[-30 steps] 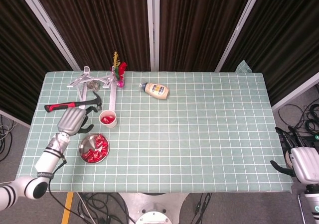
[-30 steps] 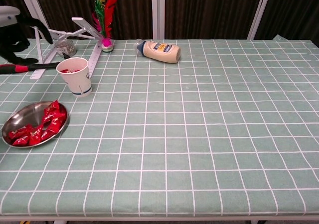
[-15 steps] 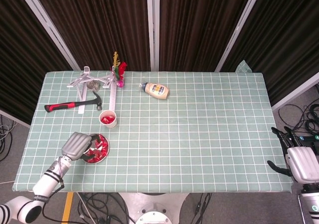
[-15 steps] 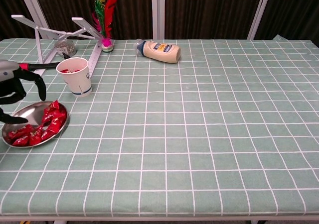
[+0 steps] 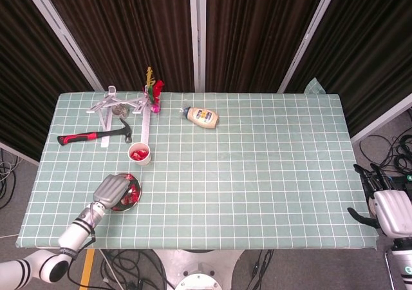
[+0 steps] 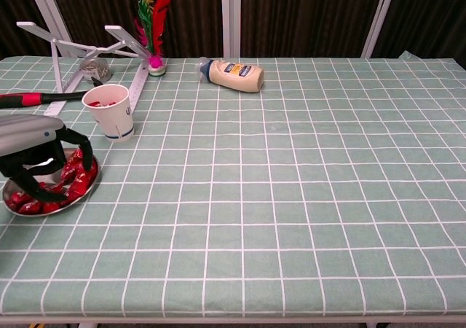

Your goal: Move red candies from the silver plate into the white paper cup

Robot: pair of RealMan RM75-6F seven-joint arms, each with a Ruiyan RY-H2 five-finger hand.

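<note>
Candies [image 6: 73,176] under left hand [image 6: 36,157], perhaps touching

Silver plate [image 5: 133,194] mostly under left hand [image 5: 111,189].

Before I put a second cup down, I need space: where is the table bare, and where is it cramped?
Bare: everything right of the bottle and cup, out to the right hand past the edge. Cramped: the left side, with hammer, stand, shuttlecock, and the left hand over the plate.
</note>
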